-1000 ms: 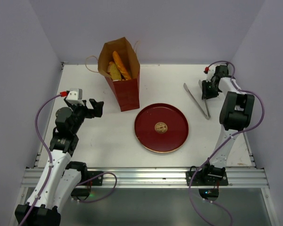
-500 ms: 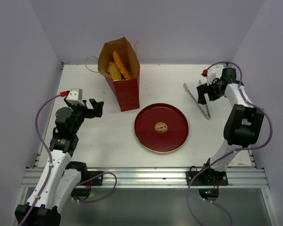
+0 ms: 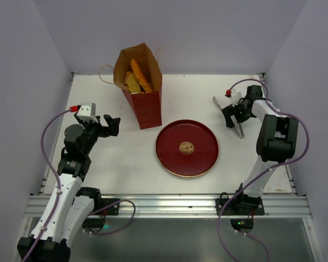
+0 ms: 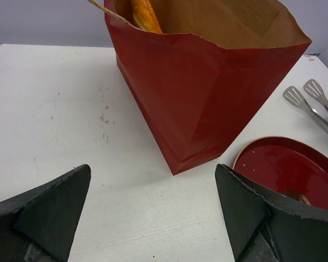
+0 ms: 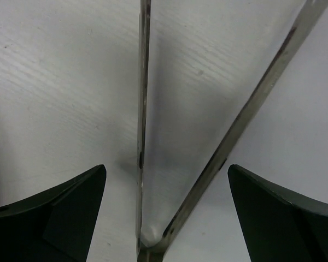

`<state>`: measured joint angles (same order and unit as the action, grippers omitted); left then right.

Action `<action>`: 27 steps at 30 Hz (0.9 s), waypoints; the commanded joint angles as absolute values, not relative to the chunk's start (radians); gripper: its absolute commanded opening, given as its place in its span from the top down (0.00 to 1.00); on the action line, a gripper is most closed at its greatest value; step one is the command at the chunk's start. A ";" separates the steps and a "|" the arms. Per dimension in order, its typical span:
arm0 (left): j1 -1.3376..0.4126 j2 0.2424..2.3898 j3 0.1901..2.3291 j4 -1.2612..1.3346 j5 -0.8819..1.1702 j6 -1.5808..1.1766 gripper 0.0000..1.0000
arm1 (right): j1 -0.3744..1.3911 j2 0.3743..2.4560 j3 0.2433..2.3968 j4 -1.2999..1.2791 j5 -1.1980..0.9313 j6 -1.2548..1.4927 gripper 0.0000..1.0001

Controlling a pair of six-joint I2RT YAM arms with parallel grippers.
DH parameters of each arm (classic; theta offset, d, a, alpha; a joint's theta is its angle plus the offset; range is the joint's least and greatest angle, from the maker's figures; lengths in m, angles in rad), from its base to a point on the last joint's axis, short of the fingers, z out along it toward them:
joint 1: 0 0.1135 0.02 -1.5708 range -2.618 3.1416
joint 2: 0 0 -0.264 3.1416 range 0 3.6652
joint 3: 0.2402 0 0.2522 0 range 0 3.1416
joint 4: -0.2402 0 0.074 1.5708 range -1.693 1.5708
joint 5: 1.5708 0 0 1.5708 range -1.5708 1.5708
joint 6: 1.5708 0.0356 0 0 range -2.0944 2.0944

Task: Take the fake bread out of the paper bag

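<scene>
The paper bag (image 3: 145, 103), red below and brown at the rim, stands upright at the back left of the table. Orange-golden fake bread (image 3: 138, 76) sticks up inside it. In the left wrist view the paper bag (image 4: 208, 93) fills the middle, with a fake bread loaf (image 4: 145, 13) showing at its mouth. My left gripper (image 3: 110, 124) (image 4: 153, 213) hangs open over bare table, apart from the bag ahead of it. My right gripper (image 3: 231, 119) (image 5: 167, 218) is open low over the metal tongs (image 5: 144, 109), its fingers on either side of both tong arms near their joint.
A round red plate (image 3: 175, 158) (image 4: 284, 172) with a small gold emblem lies in the middle of the table. The tongs (image 3: 217, 102) (image 4: 309, 103) lie at the right, spoon ends toward the back. Grey walls close in the left, back and right sides.
My right arm has shifted a little inward over the tongs, and its jaws have opened. The left arm, bag and plate have not moved.
</scene>
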<state>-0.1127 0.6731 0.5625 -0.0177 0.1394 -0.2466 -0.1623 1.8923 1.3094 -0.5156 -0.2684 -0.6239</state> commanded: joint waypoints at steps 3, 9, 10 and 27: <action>-0.120 0.672 0.571 0.006 0.147 -0.229 0.00 | -0.152 1.971 1.385 -0.482 -0.244 -0.614 0.02; -0.120 0.675 0.572 0.008 0.149 -0.227 0.00 | -0.150 2.019 1.440 -0.503 -0.244 -0.607 0.04; -0.120 0.675 0.571 0.008 0.150 -0.227 0.00 | -0.150 2.022 1.445 -0.506 -0.247 -0.607 0.05; -0.120 0.667 0.571 0.009 0.153 -0.227 0.00 | -0.152 2.016 1.442 -0.603 -0.253 -0.632 0.13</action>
